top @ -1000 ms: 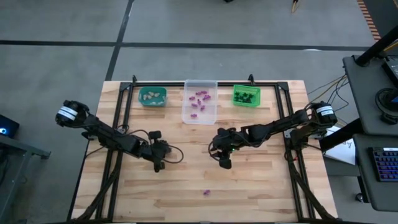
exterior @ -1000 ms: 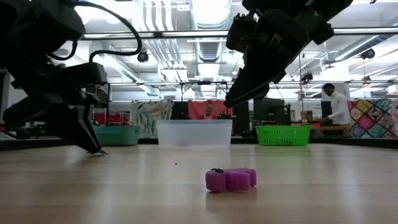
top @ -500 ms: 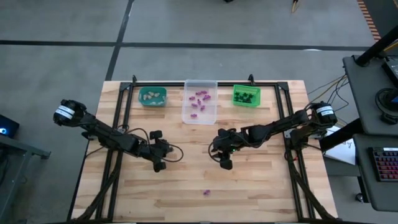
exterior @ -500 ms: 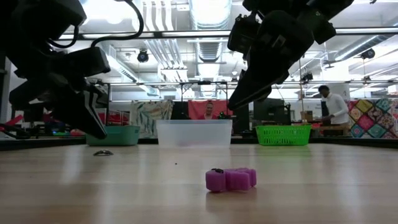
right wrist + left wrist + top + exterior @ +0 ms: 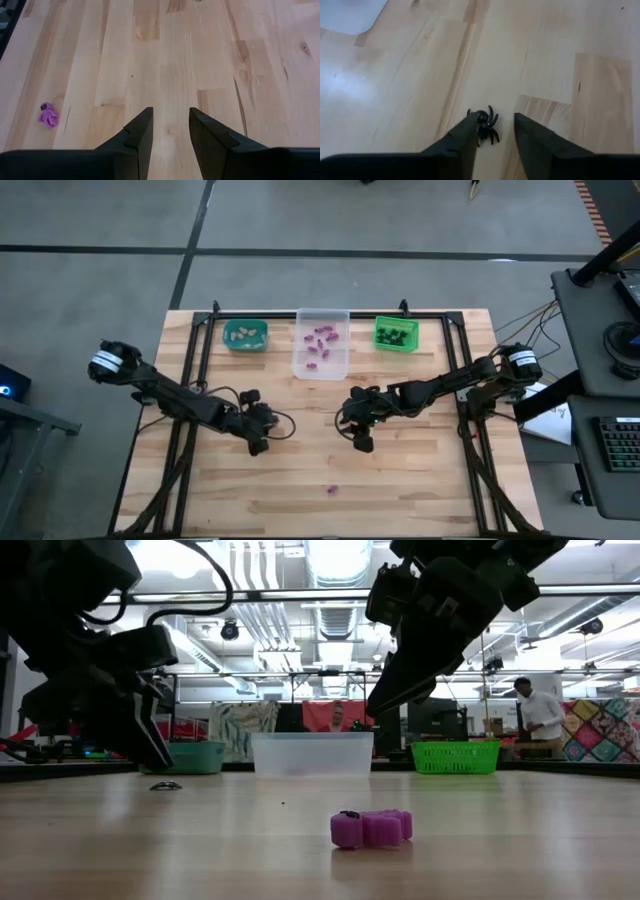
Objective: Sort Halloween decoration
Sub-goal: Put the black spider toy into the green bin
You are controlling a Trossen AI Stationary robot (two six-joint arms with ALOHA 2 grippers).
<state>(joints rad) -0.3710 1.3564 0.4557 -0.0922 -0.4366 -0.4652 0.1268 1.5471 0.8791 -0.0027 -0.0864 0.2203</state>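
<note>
Basically, high view: left gripper (image 5: 257,446) hovers over the table (image 5: 420,490) left of centre; right gripper (image 5: 361,443) waits near centre. Purple trinket (image 5: 332,490) lies toward 6 o'clock, apart from both. Bins at 12.

Low view: purple trinket (image 5: 371,828) lies flat, long axis 3-to-9. Spider (image 5: 165,785) sits on the wood just below the left gripper (image 5: 150,755).

Left wrist: fingers (image 5: 465,140) apart, nothing held; black spider (image 5: 485,125) between the tips, hugging one finger, legs splayed, no clear long axis. I'd recentre, drop lower, then close.

Right wrist: jaws apart, empty; purple trinket (image 5: 48,115) well off to one side.
</note>
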